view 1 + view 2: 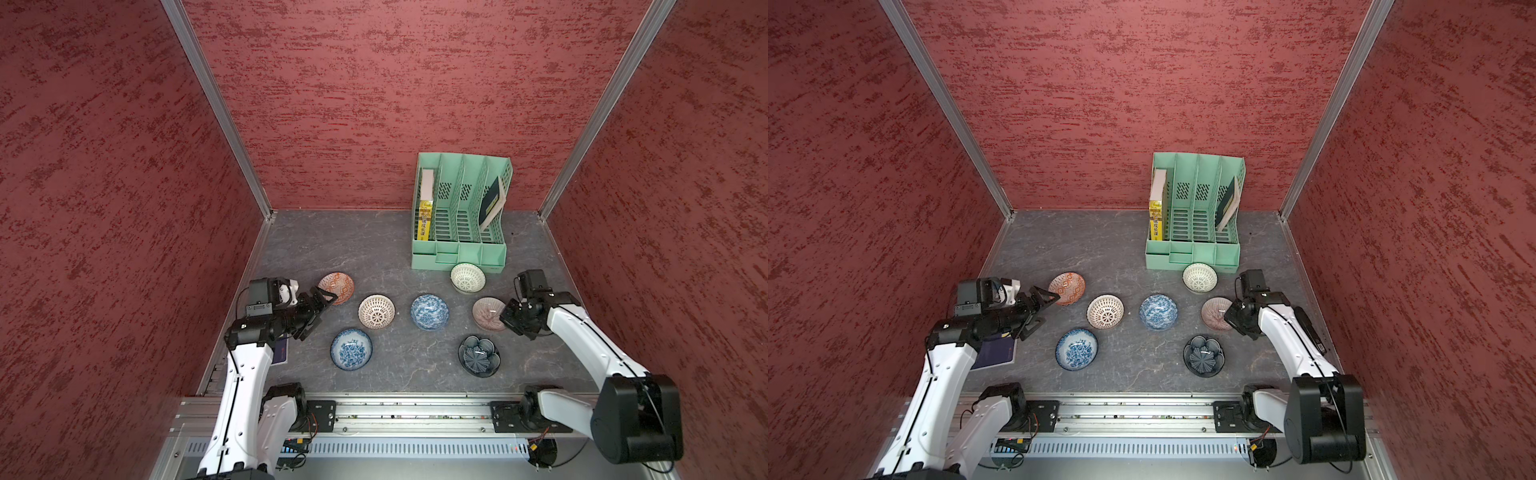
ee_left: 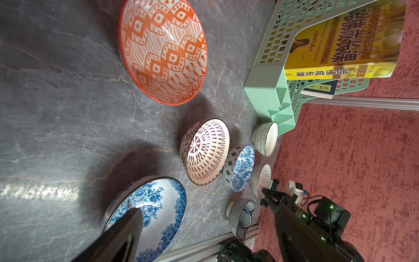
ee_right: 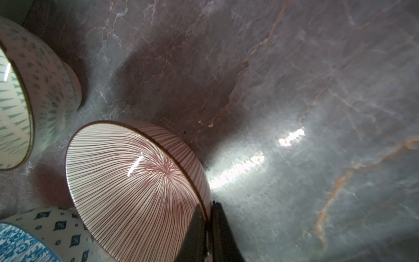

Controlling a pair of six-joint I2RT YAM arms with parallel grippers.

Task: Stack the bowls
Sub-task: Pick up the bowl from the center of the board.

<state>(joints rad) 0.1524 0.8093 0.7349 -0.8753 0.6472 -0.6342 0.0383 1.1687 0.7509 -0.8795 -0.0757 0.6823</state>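
Note:
Several bowls stand apart on the grey table. In both top views I see the orange geometric bowl [image 1: 336, 287], a cream lattice bowl [image 1: 376, 311], a blue-white bowl [image 1: 429, 312], the pinkish striped bowl [image 1: 487, 311], a second cream lattice bowl [image 1: 468, 277], a blue-white floral bowl [image 1: 351, 348] and the dark flower-shaped bowl [image 1: 478, 355]. My right gripper [image 3: 207, 208] is shut on the rim of the pinkish striped bowl [image 3: 136, 181], one finger inside and one outside. My left gripper [image 1: 318, 313] hangs open and empty between the orange bowl [image 2: 163, 50] and the floral bowl [image 2: 156, 204].
A mint-green file rack [image 1: 459, 216] holding books stands at the back right, just behind one cream bowl. A dark blue notebook [image 1: 280, 351] lies under the left arm. Red walls close in three sides, and an aluminium rail [image 1: 395, 411] runs along the front.

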